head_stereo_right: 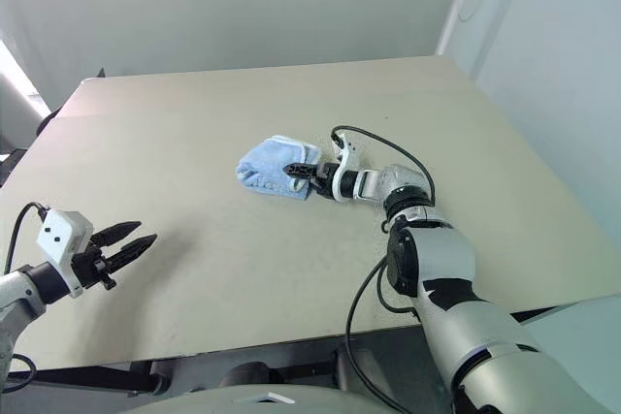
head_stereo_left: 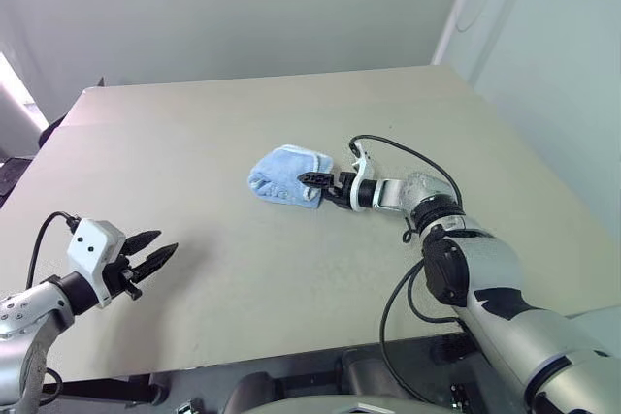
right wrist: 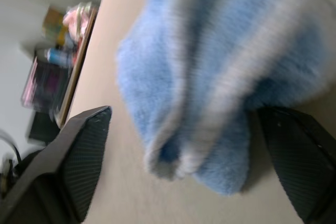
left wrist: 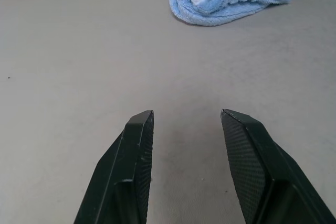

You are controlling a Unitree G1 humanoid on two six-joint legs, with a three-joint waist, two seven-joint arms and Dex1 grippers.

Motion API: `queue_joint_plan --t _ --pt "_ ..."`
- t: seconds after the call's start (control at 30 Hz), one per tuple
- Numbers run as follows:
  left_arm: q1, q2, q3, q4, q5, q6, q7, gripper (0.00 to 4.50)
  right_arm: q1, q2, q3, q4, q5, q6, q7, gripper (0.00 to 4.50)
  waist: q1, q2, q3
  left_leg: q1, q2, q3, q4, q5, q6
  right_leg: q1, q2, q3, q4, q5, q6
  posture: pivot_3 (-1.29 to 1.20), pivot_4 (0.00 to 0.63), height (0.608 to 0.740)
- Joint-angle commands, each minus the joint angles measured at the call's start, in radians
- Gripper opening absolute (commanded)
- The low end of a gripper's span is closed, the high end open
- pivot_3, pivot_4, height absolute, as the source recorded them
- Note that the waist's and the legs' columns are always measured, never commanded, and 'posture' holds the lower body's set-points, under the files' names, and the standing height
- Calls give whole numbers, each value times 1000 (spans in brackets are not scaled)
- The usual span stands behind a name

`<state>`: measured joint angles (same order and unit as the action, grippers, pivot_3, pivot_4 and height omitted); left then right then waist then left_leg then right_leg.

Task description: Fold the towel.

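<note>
The beige table [head_stereo_left: 243,298] lies bare and wide on every side of the towel [head_stereo_left: 284,175], which sits near its middle, well away from all four edges. The left gripper [head_stereo_left: 160,251] hovers near the front left edge, well apart from the towel, its two black fingers standing apart with nothing between them, while the right gripper [head_stereo_left: 312,180] sits at the towel's right end with its fingers spread wide to either side of the cloth. The towel is a light-blue terry bundle folded over on itself, layered edges and a bit of white showing at one end

towel [right wrist: 210,77] blurred, its top cut off
</note>
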<state>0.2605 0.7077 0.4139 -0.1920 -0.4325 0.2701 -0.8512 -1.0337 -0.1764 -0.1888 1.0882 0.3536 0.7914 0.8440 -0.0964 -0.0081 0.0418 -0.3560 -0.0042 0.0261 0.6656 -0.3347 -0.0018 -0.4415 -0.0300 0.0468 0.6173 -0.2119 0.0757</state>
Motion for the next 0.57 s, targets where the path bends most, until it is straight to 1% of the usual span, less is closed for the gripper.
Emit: queue_joint_plan --t 0.03,0.1,0.2,0.23,0.27,0.3,0.37,0.5,0.57 --pt "-28 25 18 22 1 -14 -12 2148 95 -93 121 -298 -32 -14 156 4490 4 0 0 0 0 0 0 0 0 0 0 -1 0 0 0 0 0 740" --pt "-44 29 18 42 3 -18 -15 2148 201 -161 191 -509 -34 -27 231 4490 12 -1 0 -1 0 -1 0 0 0 0 0 -2 -2 0 0 0 0 740" --pt "-79 26 19 88 9 -42 -19 2148 337 -233 249 -742 -41 -108 273 4490 24 0 0 -1 0 -1 0 0 0 0 0 -2 -2 0 0 0 0 740" --pt "-91 23 20 100 6 -44 -18 2148 373 -246 259 -797 -44 -150 278 4490 24 0 0 0 0 -1 0 0 0 0 0 -1 0 0 0 0 0 740" --pt "-106 18 20 113 3 -46 -14 2148 422 -248 256 -849 -56 -253 276 4490 25 0 0 1 0 0 0 0 0 0 1 -1 1 0 0 0 0 740" --pt "-117 15 17 122 3 -46 -10 2148 460 -252 257 -883 -65 -338 284 4490 25 0 0 2 0 0 0 0 0 0 2 -1 3 0 0 0 0 740" --pt "-121 11 2 133 18 -53 -8 2148 529 -280 275 -944 -60 -413 341 4490 28 0 0 3 0 0 2 0 0 1 3 -1 5 0 0 0 0 740" --pt "-122 4 2 123 2 -44 -12 2148 618 -349 315 -1005 -48 -452 438 4490 30 -1 0 9 0 1 3 0 0 8 3 -1 3 0 0 0 0 740" --pt "-129 9 3 125 -1 -37 -15 2148 634 -371 340 -996 -71 -473 452 4490 29 -2 0 15 0 1 3 0 0 15 3 -1 0 -1 0 0 0 740"
